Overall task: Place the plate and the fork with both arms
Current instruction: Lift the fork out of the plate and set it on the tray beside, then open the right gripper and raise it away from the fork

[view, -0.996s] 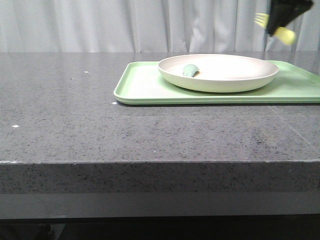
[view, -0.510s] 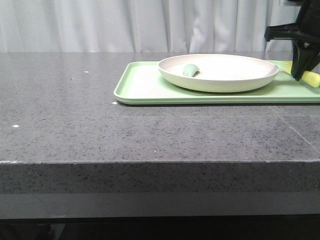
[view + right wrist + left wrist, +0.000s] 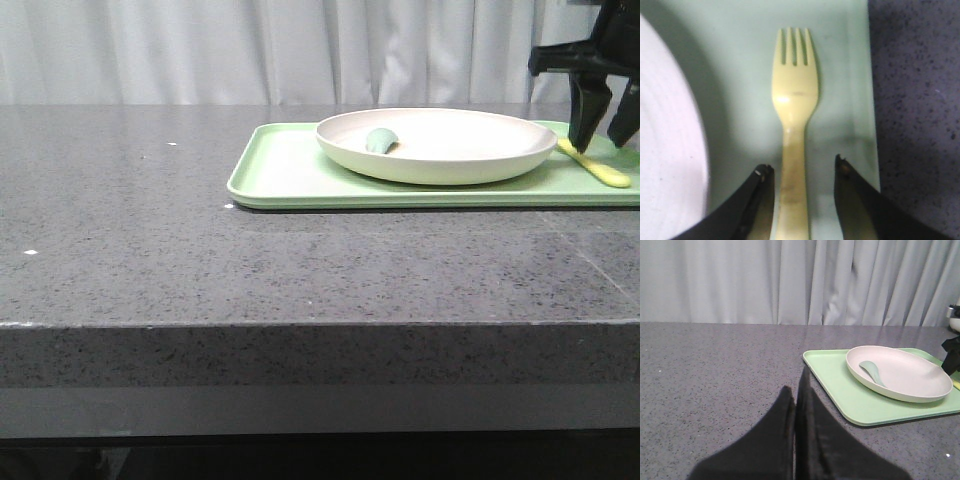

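The cream plate (image 3: 437, 144) sits on a light-green tray (image 3: 290, 170), with a teal-green utensil (image 3: 380, 140) lying in it. It also shows in the left wrist view (image 3: 900, 373). The pale-yellow fork (image 3: 597, 166) lies flat on the tray to the right of the plate, clear in the right wrist view (image 3: 793, 125). My right gripper (image 3: 604, 128) is open just above the fork's handle, its fingers on either side and not touching it (image 3: 802, 170). My left gripper (image 3: 796, 390) is shut and empty over the bare counter, left of the tray.
The dark speckled counter (image 3: 200, 250) runs to a front edge near the camera. A white curtain (image 3: 250, 50) hangs behind. The tray's right edge (image 3: 870, 100) lies close beside the fork, with counter beyond it.
My right gripper came down from high up with the fork, set it on the tray right of the plate, and opened. The fork now lies free. The plate has not moved.
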Motion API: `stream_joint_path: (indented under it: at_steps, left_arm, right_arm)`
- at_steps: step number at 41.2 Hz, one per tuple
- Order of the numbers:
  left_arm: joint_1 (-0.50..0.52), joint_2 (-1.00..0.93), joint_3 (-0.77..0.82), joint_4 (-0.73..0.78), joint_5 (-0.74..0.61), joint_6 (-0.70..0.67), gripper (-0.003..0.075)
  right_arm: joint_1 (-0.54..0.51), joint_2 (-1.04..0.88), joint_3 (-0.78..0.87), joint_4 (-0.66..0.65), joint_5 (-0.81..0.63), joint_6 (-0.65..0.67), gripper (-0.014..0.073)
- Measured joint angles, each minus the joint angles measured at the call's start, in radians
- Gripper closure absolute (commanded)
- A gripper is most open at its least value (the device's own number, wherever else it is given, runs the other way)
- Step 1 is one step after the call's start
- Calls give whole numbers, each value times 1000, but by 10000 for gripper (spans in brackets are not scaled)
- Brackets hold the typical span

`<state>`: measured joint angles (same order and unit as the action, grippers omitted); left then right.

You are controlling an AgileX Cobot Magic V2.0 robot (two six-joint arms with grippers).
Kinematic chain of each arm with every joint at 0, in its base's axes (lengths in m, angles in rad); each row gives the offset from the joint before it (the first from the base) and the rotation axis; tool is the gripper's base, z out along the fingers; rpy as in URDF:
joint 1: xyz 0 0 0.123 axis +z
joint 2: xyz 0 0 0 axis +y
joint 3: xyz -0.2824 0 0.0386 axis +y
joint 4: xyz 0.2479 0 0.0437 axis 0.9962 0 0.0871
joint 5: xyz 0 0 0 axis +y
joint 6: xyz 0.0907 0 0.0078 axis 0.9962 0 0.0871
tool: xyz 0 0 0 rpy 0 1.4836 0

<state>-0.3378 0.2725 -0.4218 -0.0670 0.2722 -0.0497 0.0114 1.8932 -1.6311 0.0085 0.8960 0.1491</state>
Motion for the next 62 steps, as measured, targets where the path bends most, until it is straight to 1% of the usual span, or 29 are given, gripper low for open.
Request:
stream_joint_path:
  at_steps: [4, 7, 11, 14, 19, 29, 36, 46, 51, 55, 62]
  left_arm:
    - [0, 0, 0, 0, 0, 0, 738]
    - [0, 0, 0, 0, 0, 0, 738]
    - [0, 0, 0, 0, 0, 0, 738]
    - [0, 0, 0, 0, 0, 0, 738]
    - [0, 0, 0, 0, 0, 0, 738]
    - [0, 0, 0, 0, 0, 0, 738]
    - [0, 0, 0, 0, 0, 0, 738]
    - [0, 0, 0, 0, 0, 0, 738]
    - [0, 0, 0, 0, 0, 0, 738]
    - [0, 0, 0, 0, 0, 0, 738]
    - [0, 0, 0, 0, 0, 0, 738]
  right_arm:
    - [0, -48, 0, 0, 0, -6, 285]
    - [0, -98, 0, 0, 0, -17, 358]
    - [6, -185, 31, 0, -5, -49, 481]
    - [22, -262, 91, 0, -15, -64, 542]
    - [50, -403, 239, 0, -64, -73, 603]
    - [67, -706, 560, 0, -222, -77, 659]
    - [67, -981, 805, 0, -322, -77, 659]
    - [67, -1356, 1071, 0, -428, -79, 659]
    - [67, -1530, 1168, 0, -457, -79, 659]
    - [67, -1632, 1225, 0, -466, -79, 659]
    - [67, -1712, 1257, 0, -469, -81, 659]
